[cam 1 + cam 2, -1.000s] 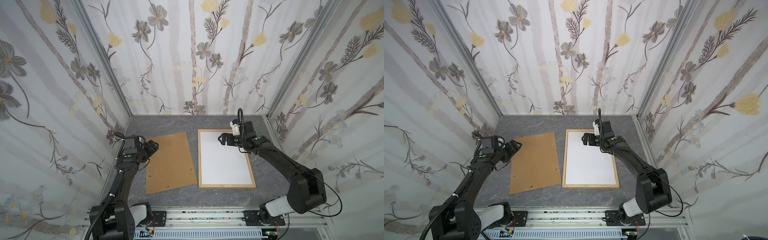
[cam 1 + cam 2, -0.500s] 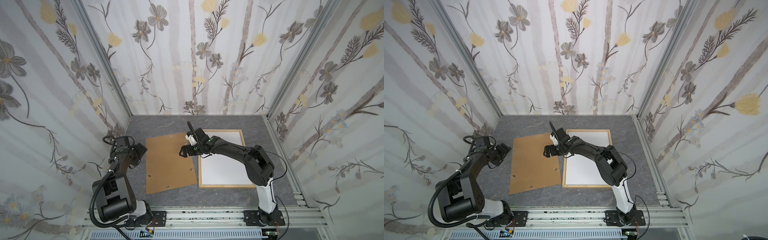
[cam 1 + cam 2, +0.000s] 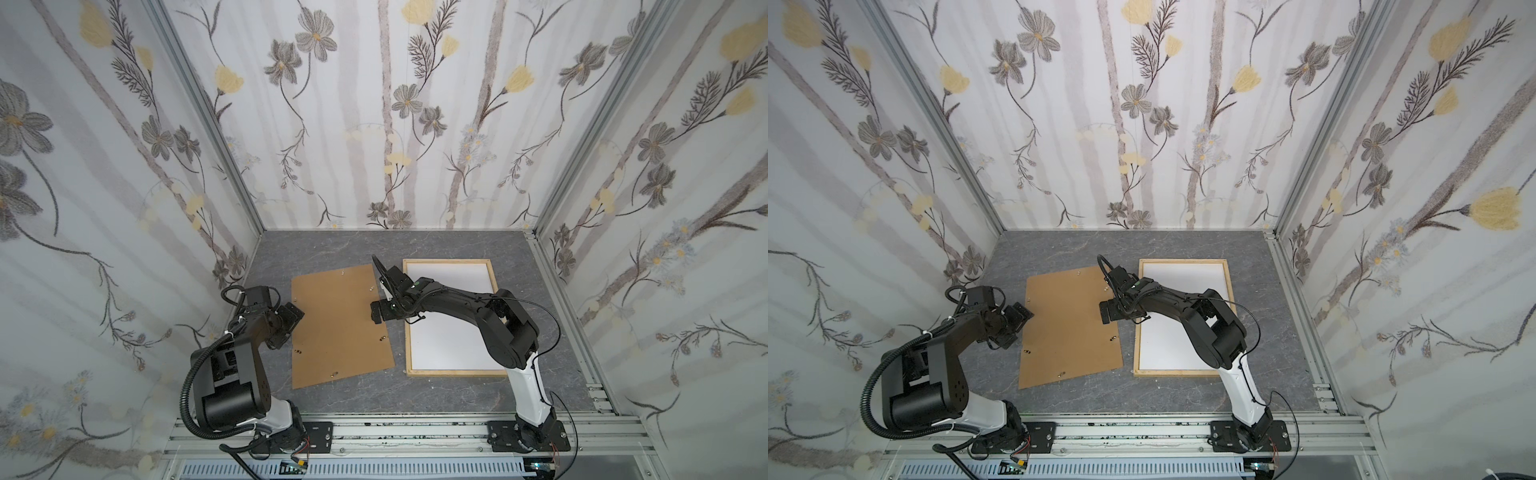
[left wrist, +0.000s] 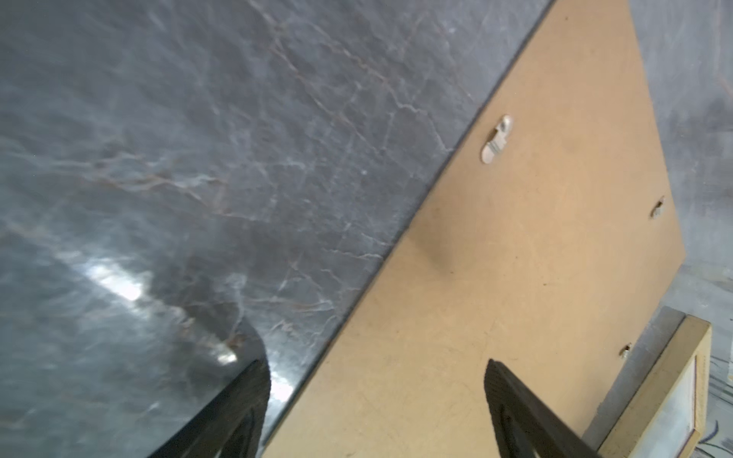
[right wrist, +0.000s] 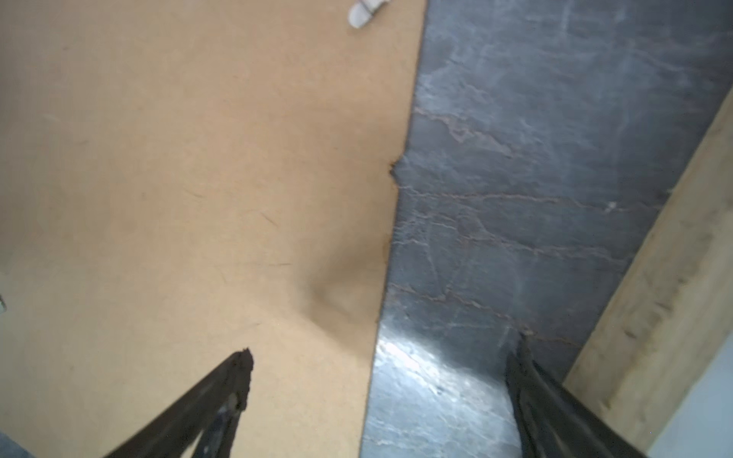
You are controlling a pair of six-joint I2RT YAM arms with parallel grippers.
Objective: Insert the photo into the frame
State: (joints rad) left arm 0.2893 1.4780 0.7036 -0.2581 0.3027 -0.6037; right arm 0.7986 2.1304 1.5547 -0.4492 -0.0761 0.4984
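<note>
The frame (image 3: 453, 372) lies flat on the grey marbled bench (image 3: 374, 249), right of centre in both top views, its long sides running up the picture. The photo (image 3: 449, 349) lies inside it, plain white side up, and fills the opening out to the wooden strips. The right arm (image 3: 465, 297) crosses over its upper half, so whether the sheet sits fully flat there cannot be told.

Left of centre in both top views a brown backing panel (image 3: 336, 328) lies on the bench, slightly skewed, with small metal clips (image 4: 496, 138) near its edges. A narrow strip of bare bench separates it from the frame.

The right hand (image 3: 376, 313) is at the panel's right edge, spread wide and grasping nothing. In the right wrist view one finger (image 5: 226, 384) is over the panel, the other over the bare strip beside the frame, and the panel's edge is chipped there.

The left hand (image 3: 293, 318) is at the panel's left edge, released and empty. One finger is over the bench, one over the panel.
</note>
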